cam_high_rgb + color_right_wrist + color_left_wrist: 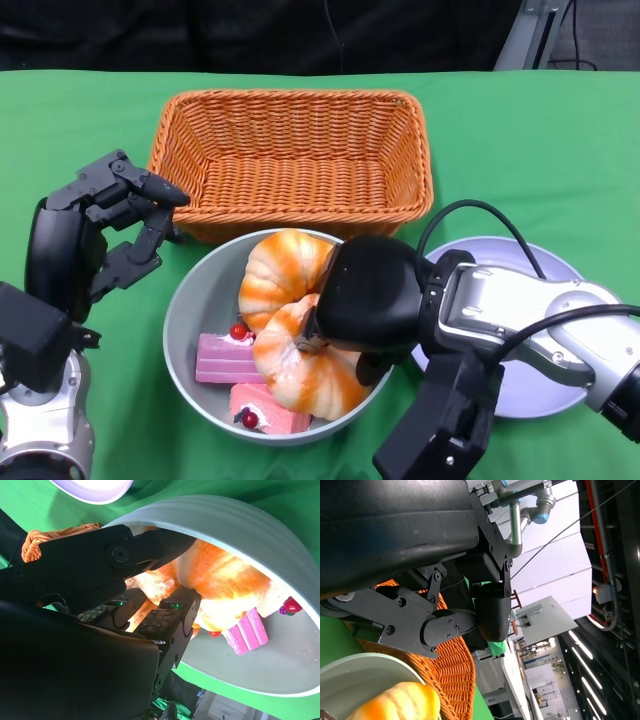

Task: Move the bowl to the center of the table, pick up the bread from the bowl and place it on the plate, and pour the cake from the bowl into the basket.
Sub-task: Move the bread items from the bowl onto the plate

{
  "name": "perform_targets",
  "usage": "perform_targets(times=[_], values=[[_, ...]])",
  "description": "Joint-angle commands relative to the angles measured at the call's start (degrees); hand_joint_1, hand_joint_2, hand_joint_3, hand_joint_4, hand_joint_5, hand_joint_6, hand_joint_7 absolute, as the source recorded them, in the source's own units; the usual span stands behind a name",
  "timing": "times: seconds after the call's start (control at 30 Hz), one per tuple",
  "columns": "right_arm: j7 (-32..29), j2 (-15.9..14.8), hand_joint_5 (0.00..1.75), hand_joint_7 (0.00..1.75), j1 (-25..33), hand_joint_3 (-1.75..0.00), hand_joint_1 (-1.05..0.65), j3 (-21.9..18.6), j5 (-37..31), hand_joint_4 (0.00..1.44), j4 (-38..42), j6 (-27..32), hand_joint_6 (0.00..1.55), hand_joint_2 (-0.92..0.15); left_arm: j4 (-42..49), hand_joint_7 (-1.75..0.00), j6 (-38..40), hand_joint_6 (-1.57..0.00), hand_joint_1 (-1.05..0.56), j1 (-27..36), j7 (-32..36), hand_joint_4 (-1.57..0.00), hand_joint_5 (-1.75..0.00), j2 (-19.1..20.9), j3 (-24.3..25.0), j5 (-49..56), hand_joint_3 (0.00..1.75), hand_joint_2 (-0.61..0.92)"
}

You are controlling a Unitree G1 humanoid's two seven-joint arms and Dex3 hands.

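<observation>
Head view: high, looks steeply down on green desk [520,130], takes in basket [290,160], bowl [190,320], plate [540,400]. Right wrist view: very close behind right robot hand [160,615], tilted, faces into bowl [280,545]. Left wrist view: turned on side, looks past left robot hand [470,615] toward room. All three share bowl, basket.

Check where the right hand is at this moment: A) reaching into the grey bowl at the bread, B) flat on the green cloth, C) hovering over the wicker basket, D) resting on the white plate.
A: in the head view the right hand sits over the bowl against the bread, and the right wrist view shows its fingers at the bread inside the bowl.
</observation>
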Motion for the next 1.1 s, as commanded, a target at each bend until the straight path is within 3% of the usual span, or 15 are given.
perform_targets(times=[0.03,0.17,0.43,0.53,0.73,0.97,1.1], values=[[-0.08,0.31,0.01,0.01,1.48,0.0,-0.84,1.33,0.26,0.66,1.7,-0.33,0.69,-0.89,-0.91,-1.2,-0.39,-0.81,-0.13,0.61,0.48,-0.8,-1.51,0.43,0.39,-0.6,0.67,0.81],[-2.25,0.91,0.02,0.01,1.73,0.0,-0.81,1.41,0.59,0.71,3.36,-0.59,0.71,-0.87,-1.12,-1.21,-0.53,-0.81,-0.13,0.66,1.13,-0.8,-1.52,0.47,0.36,-0.06,0.68,0.8],[-5.38,2.21,0.06,0.01,1.51,0.0,-0.48,1.51,3.88,0.85,8.5,-2.79,0.77,-0.77,-1.56,-1.21,-0.24,-0.8,-0.13,0.71,0.54,-0.79,-1.54,0.3,0.36,-0.83,0.7,0.79],[-5.96,2.49,0.05,0.01,1.1,0.0,-0.36,2.02,4.25,0.84,9.92,-3.2,0.77,-0.75,-1.74,-1.21,-0.18,-0.8,-0.13,0.79,1.06,-0.79,-1.54,0.33,0.32,-0.46,0.7,0.78],[-6.99,3.23,0.05,0.01,1.04,0.0,-0.26,2.48,4.82,0.88,12.22,-3.61,0.79,-0.73,-2.19,-1.21,0.07,-0.8,-0.12,0.96,1.42,-0.79,-1.53,0.21,0.36,-0.47,0.72,0.77],[-8.02,3.51,0.04,0.0,1.09,0.0,-0.25,2.74,5.85,0.88,13.6,-4.54,0.8,-0.71,-2.51,-1.2,0.17,-0.81,-0.12,1.05,1.37,-0.8,-1.52,0.12,0.41,-0.6,0.73,0.77],[-11.96,4.09,0.05,0.02,0.84,-0.01,-0.18,2.99,5.96,0.93,15.81,-5.99,0.85,-0.74,-2.54,-1.2,0.12,-0.81,-0.12,1.07,1.54,-0.81,-1.52,0.12,0.37,-0.37,0.74,0.77]])
